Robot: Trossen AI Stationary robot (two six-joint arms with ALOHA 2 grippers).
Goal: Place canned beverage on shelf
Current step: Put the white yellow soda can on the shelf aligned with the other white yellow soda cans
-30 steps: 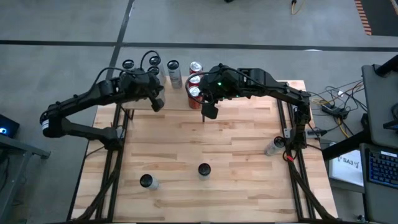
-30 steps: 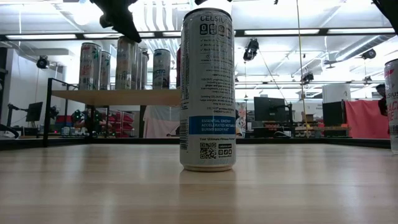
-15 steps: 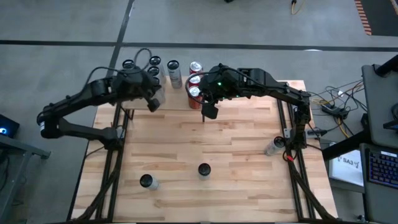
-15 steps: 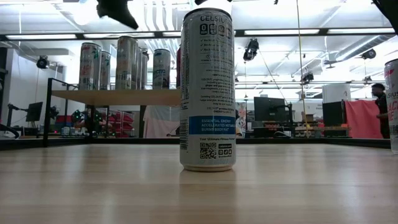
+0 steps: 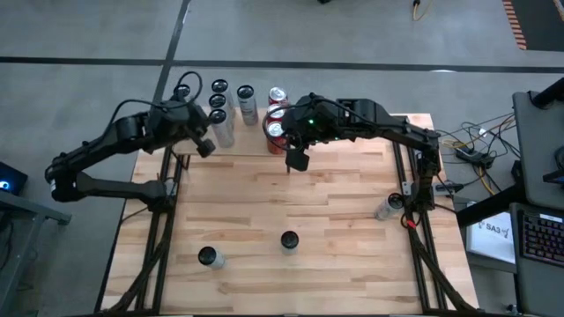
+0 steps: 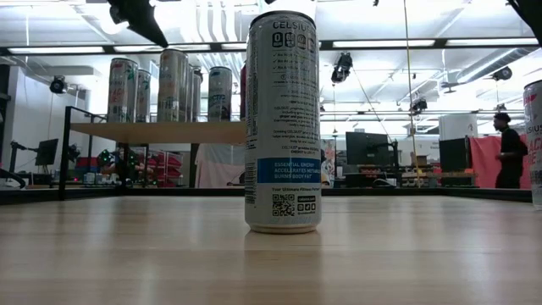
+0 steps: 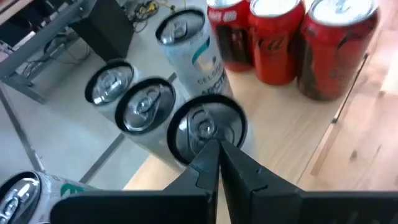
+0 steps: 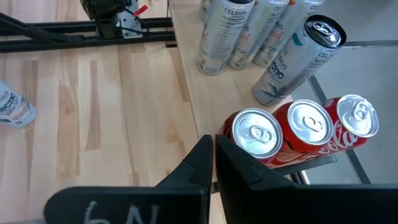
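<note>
From above, the left tool (image 5: 204, 146) hovered closed at ten o'clock, empty, beside the shelf (image 5: 256, 141) carrying silver and red cans (image 5: 276, 131). The right tool (image 5: 297, 160), pinched shut on nothing, hung near twelve. Low down, a Celsius can (image 6: 282, 123) stood on the tabletop (image 6: 271, 263).

**Readable text in the scene**

The tall white can (image 6: 282, 119) standing nearest in the low view carries "CELSIUS" near its top and, on its blue band, "ESSENTIAL ENERGY" above smaller lines that are too fine to read; a QR code sits beneath. In the right wrist view, a pale can (image 8: 224, 31) on the shelf (image 8: 205, 93) also reads "CELSIUS". The red cans (image 8: 356, 127) beside it show white script, probably Coca-Cola. A white sheet (image 5: 495, 231) off the table's right edge seems to read "SA3".
</note>
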